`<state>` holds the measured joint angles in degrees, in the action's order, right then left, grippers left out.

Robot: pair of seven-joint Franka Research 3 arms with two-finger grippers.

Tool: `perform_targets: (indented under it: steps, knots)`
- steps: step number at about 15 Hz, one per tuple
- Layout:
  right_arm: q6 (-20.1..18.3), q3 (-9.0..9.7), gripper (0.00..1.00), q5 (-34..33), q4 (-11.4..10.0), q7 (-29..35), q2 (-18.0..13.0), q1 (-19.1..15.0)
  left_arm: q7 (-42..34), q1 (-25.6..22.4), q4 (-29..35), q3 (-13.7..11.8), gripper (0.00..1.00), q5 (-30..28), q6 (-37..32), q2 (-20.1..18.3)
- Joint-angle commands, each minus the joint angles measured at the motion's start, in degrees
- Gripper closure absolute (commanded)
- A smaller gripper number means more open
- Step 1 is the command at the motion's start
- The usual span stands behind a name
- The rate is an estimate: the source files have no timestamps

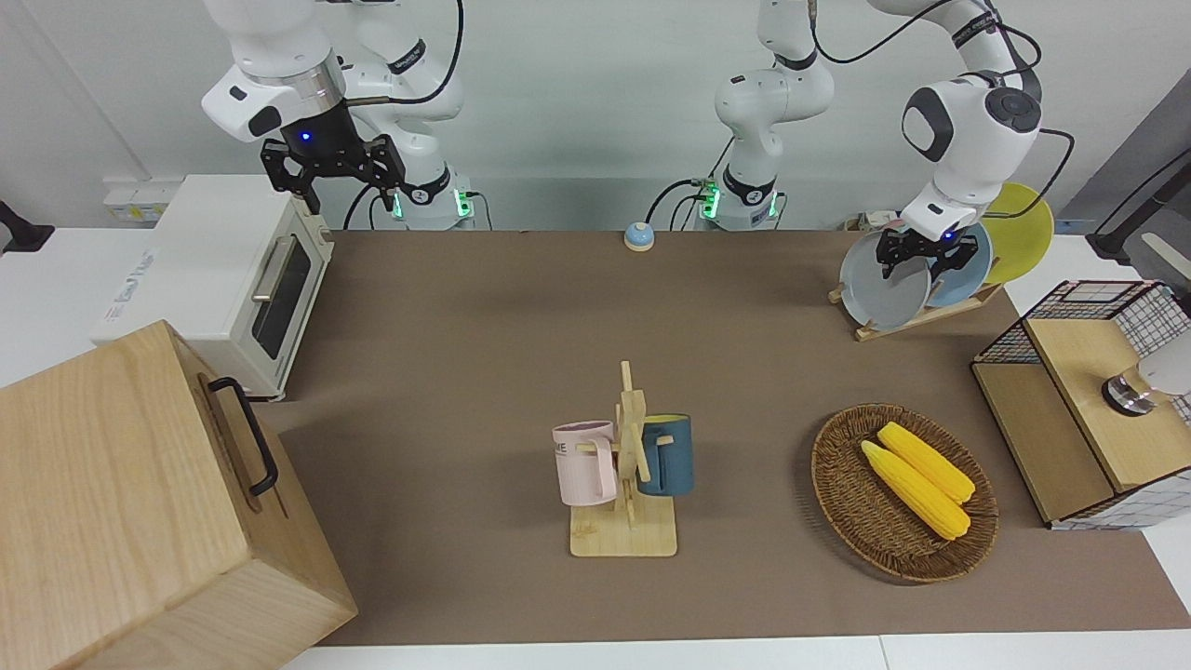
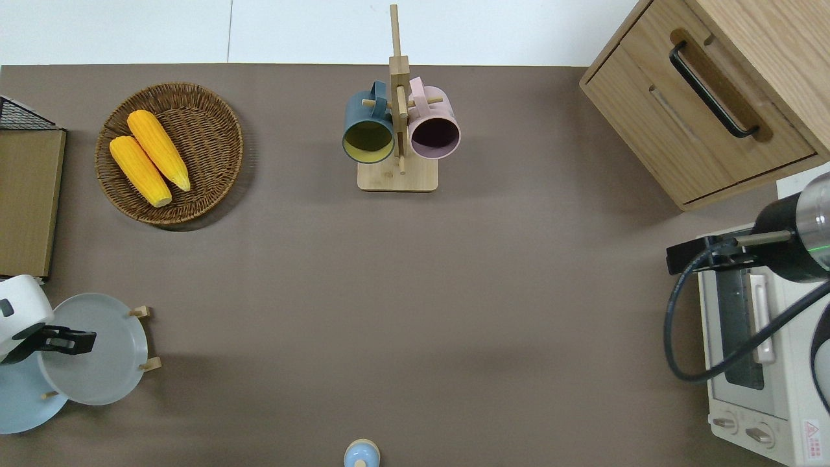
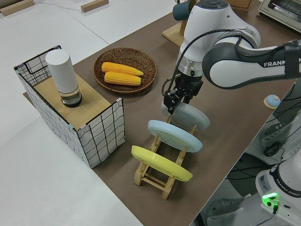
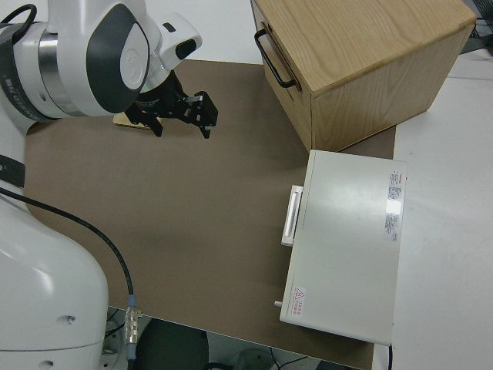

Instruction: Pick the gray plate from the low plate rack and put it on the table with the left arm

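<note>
- Nearest the front camera, a large wooden cabinet point(image 1: 140, 502) with a black handle is seen at the right arm's end of the table point(image 1: 484, 354).
- Beside it, nearer to the robots, a white toaster oven point(image 1: 223, 279) is placed.
- At the left arm's end, the low plate rack point(image 3: 162, 176) is set close to the robots, with three tilted plates slotted in it: the gray plate point(image 3: 190, 115), a light blue plate point(image 3: 174, 135) and a yellow plate point(image 3: 160, 164).
- The gray plate is held in the slot farthest from the robots.
- The left gripper point(image 3: 171, 104) is positioned at the gray plate's upper rim, with a finger on each face; the rim is not pinched yet.
- The right arm is parked, its gripper point(image 1: 332, 172) spread open and empty.
</note>
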<state>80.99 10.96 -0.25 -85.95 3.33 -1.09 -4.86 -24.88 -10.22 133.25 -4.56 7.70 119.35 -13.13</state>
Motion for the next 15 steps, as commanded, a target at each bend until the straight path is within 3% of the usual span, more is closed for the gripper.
perform_targets:
  steps: [1,3,10,15]
  knots:
    - [-0.8,0.38,0.011,0.4,0.3,0.0,-0.1,-0.4,-0.4,-0.7,2.1,0.2,0.79,0.9,1.3,-1.8]
    - [-0.8,0.29,0.011,0.4,0.3,0.0,-0.1,-0.4,-0.4,-0.7,2.1,0.2,1.0,1.0,1.3,-1.9]
    - [-0.8,0.29,0.013,0.4,0.3,-0.1,-0.1,-0.4,0.1,-0.3,0.9,0.3,1.0,0.9,-0.9,-3.6]
    - [-0.8,0.29,0.013,0.4,0.3,-0.1,-0.1,-0.4,1.8,0.4,-7.0,2.4,1.0,0.8,-10.6,-5.3]
